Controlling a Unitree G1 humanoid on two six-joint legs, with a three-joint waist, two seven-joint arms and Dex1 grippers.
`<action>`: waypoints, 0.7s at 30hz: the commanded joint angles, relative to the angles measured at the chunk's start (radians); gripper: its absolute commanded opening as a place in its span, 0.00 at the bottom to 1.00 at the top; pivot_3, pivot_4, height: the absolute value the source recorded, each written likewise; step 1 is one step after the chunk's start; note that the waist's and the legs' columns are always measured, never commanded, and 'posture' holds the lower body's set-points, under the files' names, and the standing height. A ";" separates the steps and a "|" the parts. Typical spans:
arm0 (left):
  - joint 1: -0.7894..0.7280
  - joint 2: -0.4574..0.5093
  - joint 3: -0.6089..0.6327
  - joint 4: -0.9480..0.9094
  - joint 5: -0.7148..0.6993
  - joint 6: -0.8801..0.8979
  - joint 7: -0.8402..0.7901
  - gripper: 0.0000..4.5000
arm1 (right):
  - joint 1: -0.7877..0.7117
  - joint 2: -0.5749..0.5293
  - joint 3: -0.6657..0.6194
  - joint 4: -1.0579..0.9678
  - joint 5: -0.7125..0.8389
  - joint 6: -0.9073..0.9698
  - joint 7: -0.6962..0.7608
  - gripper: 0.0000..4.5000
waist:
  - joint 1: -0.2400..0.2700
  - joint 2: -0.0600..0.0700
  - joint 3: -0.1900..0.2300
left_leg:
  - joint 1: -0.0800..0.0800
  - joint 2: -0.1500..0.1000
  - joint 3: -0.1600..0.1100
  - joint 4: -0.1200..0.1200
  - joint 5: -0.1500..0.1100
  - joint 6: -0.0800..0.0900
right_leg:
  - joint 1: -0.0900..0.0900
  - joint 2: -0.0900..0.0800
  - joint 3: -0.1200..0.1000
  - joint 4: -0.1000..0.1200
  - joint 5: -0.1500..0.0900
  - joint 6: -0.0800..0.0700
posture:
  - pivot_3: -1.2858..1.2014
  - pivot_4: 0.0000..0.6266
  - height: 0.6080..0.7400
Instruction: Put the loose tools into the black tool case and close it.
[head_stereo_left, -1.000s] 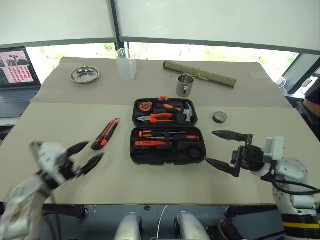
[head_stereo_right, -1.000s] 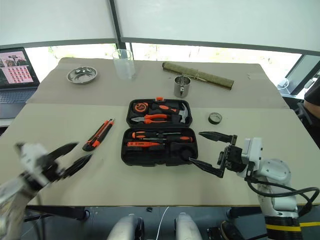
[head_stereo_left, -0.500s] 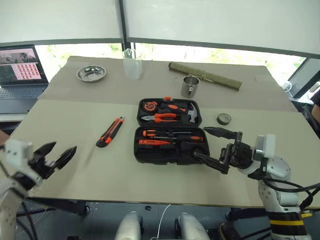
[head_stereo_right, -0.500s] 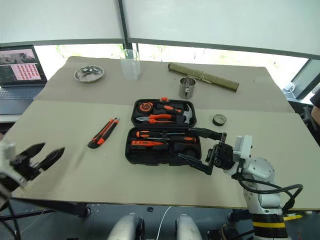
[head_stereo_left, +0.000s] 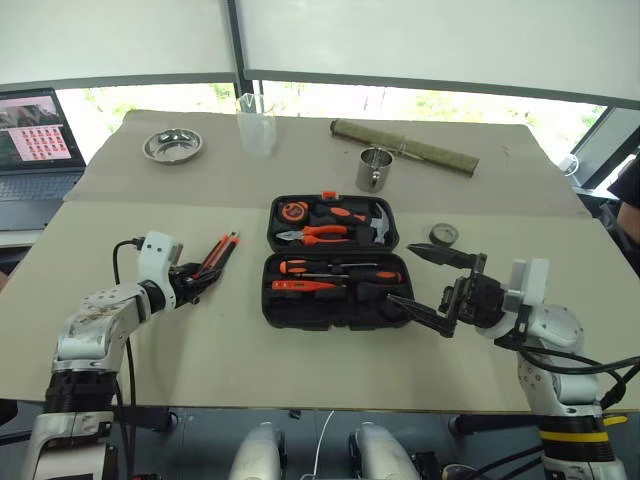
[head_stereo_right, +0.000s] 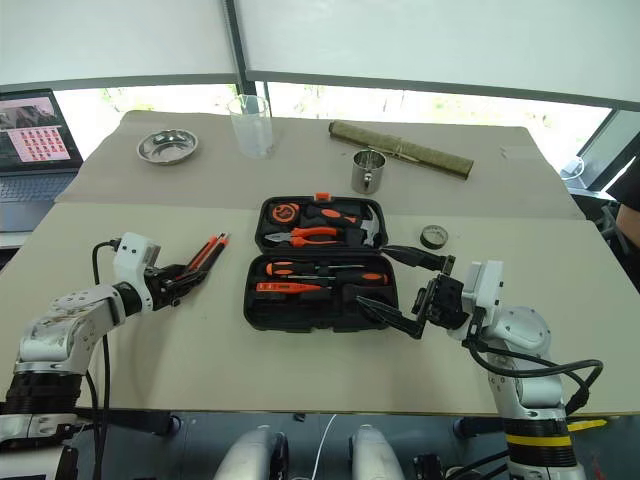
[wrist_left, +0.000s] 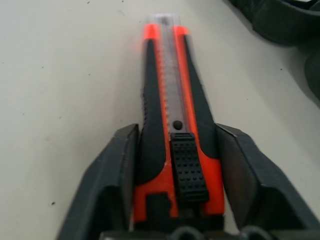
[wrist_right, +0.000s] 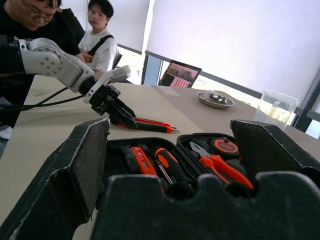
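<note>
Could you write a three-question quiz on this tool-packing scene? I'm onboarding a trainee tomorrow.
1. True or false: the black plastic hinged tool case lies closed.
2. Which gripper has the black-and-orange utility knife between its jaws? A) left gripper B) right gripper
3. Fill in: just behind the case, beside the olive rolled mat, stands a small steel ____.

Key
1. False: it lies open, tools in its slots.
2. A: its jaws flank the knife's handle end on the beige table; the right gripper hovers open by the case's right end.
3. Mug.
</note>
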 joint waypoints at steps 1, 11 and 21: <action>-0.048 0.021 0.053 -0.025 -0.059 -0.156 -0.166 0.39 | 0.022 -0.035 -0.048 -0.049 0.015 0.007 -0.016 1.00 | 0.002 0.000 0.000 | -0.001 0.000 0.000 0.000 0.000 0.000 | 0.000 0.000 0.000 0.000 0.000 0.000 | 0.52 0.24 1.00; -0.221 0.126 -0.345 -0.274 0.011 -0.114 -0.605 0.39 | 0.139 -0.174 -0.106 -0.006 0.006 -0.020 0.102 1.00 | 0.012 0.003 -0.001 | 0.000 -0.004 0.004 0.002 -0.001 0.001 | 0.003 0.000 0.001 -0.002 -0.001 0.003 | 0.52 0.24 1.00; -0.218 0.052 -0.479 -0.171 0.198 -0.273 -0.567 0.39 | 0.192 -0.145 -0.146 -0.016 -0.002 -0.075 0.062 1.00 | -0.003 0.002 0.000 | -0.002 -0.002 0.002 0.003 0.000 0.001 | 0.001 0.002 0.001 -0.001 -0.001 0.003 | 0.52 0.24 1.00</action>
